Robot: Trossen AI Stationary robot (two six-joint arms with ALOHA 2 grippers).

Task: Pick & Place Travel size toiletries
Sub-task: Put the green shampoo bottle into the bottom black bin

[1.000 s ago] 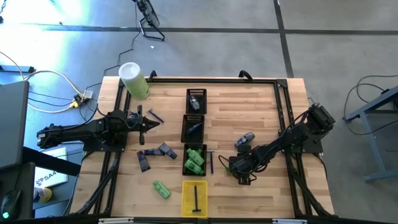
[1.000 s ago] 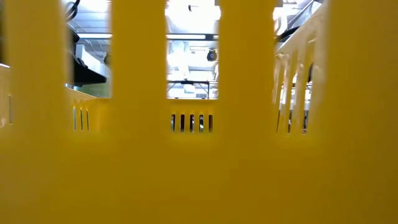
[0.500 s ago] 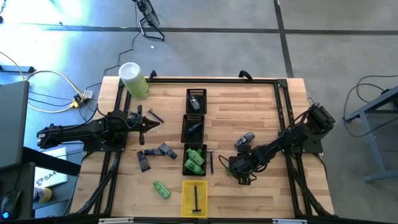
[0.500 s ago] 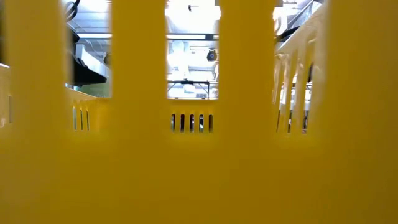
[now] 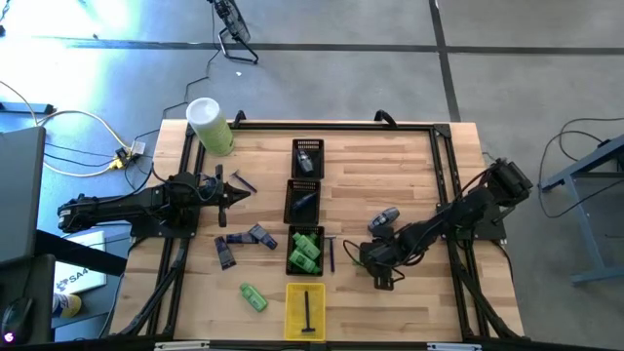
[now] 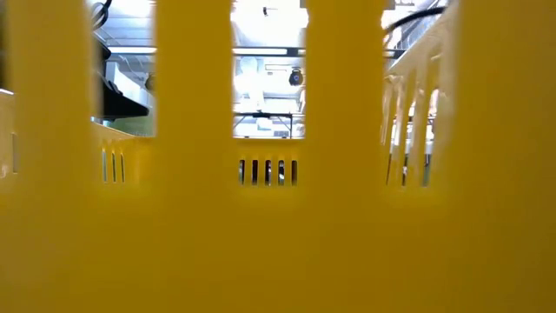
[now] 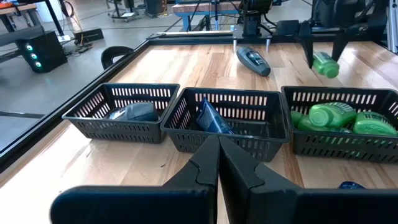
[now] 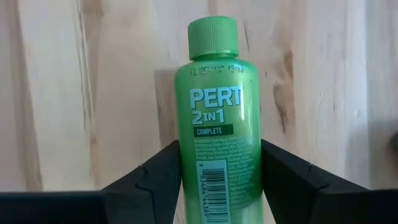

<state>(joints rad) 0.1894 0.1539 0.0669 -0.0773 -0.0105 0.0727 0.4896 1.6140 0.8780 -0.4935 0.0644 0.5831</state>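
My right gripper [image 5: 373, 261] hangs over the right half of the table, shut on a bright green little bottle [image 8: 217, 112], which the left wrist view also shows as the bottle [image 7: 325, 65]. At the table's left, my left gripper [image 7: 219, 140] waits shut and level, touching nothing. Three black trays stand in a row down the middle: the nearest tray [image 5: 305, 251] holds green bottles, the middle tray [image 5: 303, 202] a dark-blue piece, the far tray [image 5: 308, 156] a grey oval piece. Loose on the wood lie a green bottle [image 5: 253, 296], purple-grey tubes [image 5: 258, 235] and a grey-blue oval piece [image 5: 385, 218]. My right gripper pinches the green bottle between its two fingers [image 8: 155, 180], one on each side of the bottle's labelled body [image 8: 219, 155], below the cap. The fingers come steeply from above. The bottle hangs between them, cap end away from the wrist, just above the wood.
A yellow tray [image 5: 305, 310] with a dark stick stands at the near edge; its wall [image 6: 278, 243] fills the low view. A big pale-green cylinder [image 5: 210, 125] stands at the far left corner. A thin dark-blue stick [image 5: 331, 255] lies beside the nearest black tray.
My right arm has tipped a little, its elbow shifting toward the table's right edge, while the gripper stays over the same spot with the green bottle still in its fingers.
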